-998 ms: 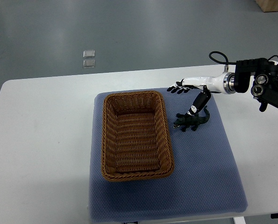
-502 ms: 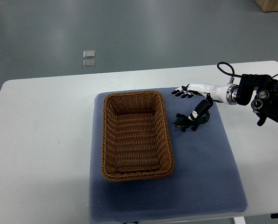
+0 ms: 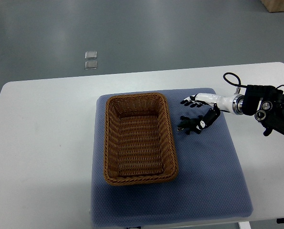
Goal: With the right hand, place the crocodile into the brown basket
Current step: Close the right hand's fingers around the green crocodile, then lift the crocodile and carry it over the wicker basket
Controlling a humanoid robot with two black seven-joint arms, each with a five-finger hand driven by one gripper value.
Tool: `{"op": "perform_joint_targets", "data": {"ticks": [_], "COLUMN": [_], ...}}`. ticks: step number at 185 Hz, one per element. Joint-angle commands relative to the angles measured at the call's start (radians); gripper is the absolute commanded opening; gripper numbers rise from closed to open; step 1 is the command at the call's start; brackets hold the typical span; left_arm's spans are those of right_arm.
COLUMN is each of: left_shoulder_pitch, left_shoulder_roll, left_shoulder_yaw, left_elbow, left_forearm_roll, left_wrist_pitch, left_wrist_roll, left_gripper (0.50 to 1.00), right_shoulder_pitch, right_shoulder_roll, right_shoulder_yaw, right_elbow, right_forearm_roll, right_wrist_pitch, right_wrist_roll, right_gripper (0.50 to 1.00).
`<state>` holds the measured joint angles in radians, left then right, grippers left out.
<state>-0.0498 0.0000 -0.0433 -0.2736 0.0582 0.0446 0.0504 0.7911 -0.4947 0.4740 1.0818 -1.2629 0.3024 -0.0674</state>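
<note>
A dark green toy crocodile [image 3: 189, 125] lies on the blue mat [image 3: 208, 167], just right of the brown wicker basket [image 3: 138, 138], whose inside holds nothing. My right hand [image 3: 196, 112] reaches in from the right edge and hovers over the crocodile. Its black fingers [image 3: 188, 101] are spread out flat beyond the toy, and the thumb [image 3: 209, 118] points down onto the crocodile's tail end. The hand does not hold the toy. The left arm does not show.
The mat covers the middle of a white table [image 3: 41, 143], whose far edge runs just behind the basket. Two small pale squares [image 3: 90, 59] lie on the grey floor beyond. The right forearm and its cable [image 3: 263, 107] hang over the table's right side.
The right hand has shifted right and toward the near side, coming down closer over the crocodile. The thumb now covers the tail. The crocodile and basket stay where they were.
</note>
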Motion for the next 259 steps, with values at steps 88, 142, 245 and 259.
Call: {"op": "perform_joint_targets", "data": {"ticks": [88,142,245,259], "left_shoulder_pitch": [0.001,0.001,0.001,0.001], "left_shoulder_roll": [0.0,0.0,0.0,0.0], "left_shoulder_yaw": [-0.001,0.0,0.0,0.002], "left_elbow": [-0.001,-0.001,-0.001,-0.001], "left_forearm_roll": [0.0,0.0,0.0,0.0], "left_wrist_pitch": [0.0,0.0,0.001,0.001], "left_wrist_roll": [0.0,0.0,0.0,0.0], "left_gripper": [1.0,1.0,1.0,1.0], "right_shoulder_pitch": [-0.027,-0.035,0.063,0.085], "right_shoulder_roll": [0.008,0.008,-0.053,-0.065], "right_shoulder_yaw": [-0.003,-0.003,0.015,0.015], "right_elbow": [-0.017,-0.017,0.0,0.001], "right_forearm_roll": [-0.055,-0.085,-0.078,-0.076], "right_wrist_pitch": [-0.023,-0.025,-0.02,-0.019], "right_wrist_roll": [0.001,0.014,0.012,0.012], "right_gripper": [0.795,0.527,0.5,0.5]}}
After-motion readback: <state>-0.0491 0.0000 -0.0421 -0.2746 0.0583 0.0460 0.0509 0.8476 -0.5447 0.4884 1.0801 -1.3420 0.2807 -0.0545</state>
